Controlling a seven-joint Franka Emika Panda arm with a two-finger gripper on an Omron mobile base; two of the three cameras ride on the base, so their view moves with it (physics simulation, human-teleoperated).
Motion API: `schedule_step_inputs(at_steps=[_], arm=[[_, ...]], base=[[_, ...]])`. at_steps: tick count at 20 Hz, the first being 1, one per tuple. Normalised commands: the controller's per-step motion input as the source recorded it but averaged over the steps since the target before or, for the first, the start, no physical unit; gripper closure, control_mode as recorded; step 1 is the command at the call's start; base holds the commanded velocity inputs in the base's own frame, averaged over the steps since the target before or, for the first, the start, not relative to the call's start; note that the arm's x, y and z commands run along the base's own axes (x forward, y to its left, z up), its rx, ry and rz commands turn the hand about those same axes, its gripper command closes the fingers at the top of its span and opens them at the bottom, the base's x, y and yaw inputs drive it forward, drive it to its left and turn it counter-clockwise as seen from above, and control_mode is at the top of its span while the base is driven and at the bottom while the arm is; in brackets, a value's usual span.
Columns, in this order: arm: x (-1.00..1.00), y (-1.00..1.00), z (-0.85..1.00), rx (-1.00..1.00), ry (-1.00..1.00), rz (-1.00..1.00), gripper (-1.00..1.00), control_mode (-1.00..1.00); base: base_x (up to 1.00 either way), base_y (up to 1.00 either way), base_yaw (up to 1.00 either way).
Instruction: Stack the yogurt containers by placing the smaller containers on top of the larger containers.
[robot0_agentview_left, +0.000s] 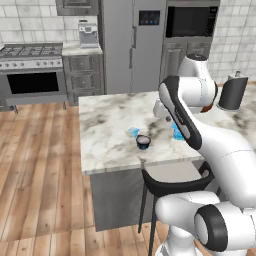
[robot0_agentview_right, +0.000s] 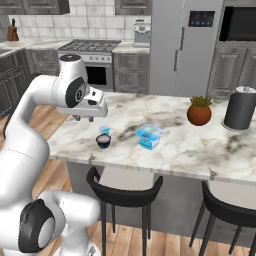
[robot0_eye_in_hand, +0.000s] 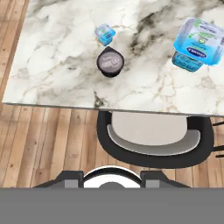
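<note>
Two smaller containers sit near the island counter's front left corner: a dark navy cup (robot0_agentview_left: 143, 142) (robot0_agentview_right: 103, 141) (robot0_eye_in_hand: 110, 61) with a whitish lid, and a flatter pale blue one (robot0_agentview_left: 133, 132) (robot0_agentview_right: 105, 130) (robot0_eye_in_hand: 105, 34) just behind it. The larger container, a bright blue tub (robot0_agentview_right: 149, 136) (robot0_eye_in_hand: 199, 41) (robot0_agentview_left: 176, 132), stands to their right, partly behind my arm in the left base view. My gripper (robot0_agentview_right: 84, 119) (robot0_agentview_left: 166, 118) hangs above the counter's front edge, left of and higher than the cups. Its fingertips (robot0_eye_in_hand: 70, 177) stand apart with nothing between them.
An orange-brown plant pot (robot0_agentview_right: 199, 113) and a tall dark grey cylinder (robot0_agentview_right: 240, 108) (robot0_agentview_left: 232, 92) stand at the counter's far right. Black stools (robot0_agentview_right: 125, 192) (robot0_eye_in_hand: 153, 140) are tucked under the front edge of the marble counter (robot0_agentview_right: 200, 150). Wooden floor lies to the left.
</note>
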Motion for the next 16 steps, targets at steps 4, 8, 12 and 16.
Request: schedule_step_inputs(at_steps=[4,8,12,16], arm=[[0.0,0.0,-0.19,0.0,0.0,-0.01,-1.0,-1.0],[-0.01,0.0,-0.47,0.0,0.0,-0.04,-1.0,-1.0],[0.0,0.0,-0.35,0.06,0.0,-0.07,-1.0,-1.0],[-0.02,0.0,-0.19,0.15,0.0,-0.13,-1.0,-1.0]], base=[[0.0,0.0,0.0],[0.0,0.0,0.0],[0.0,0.0,0.0],[0.0,0.0,0.0]])
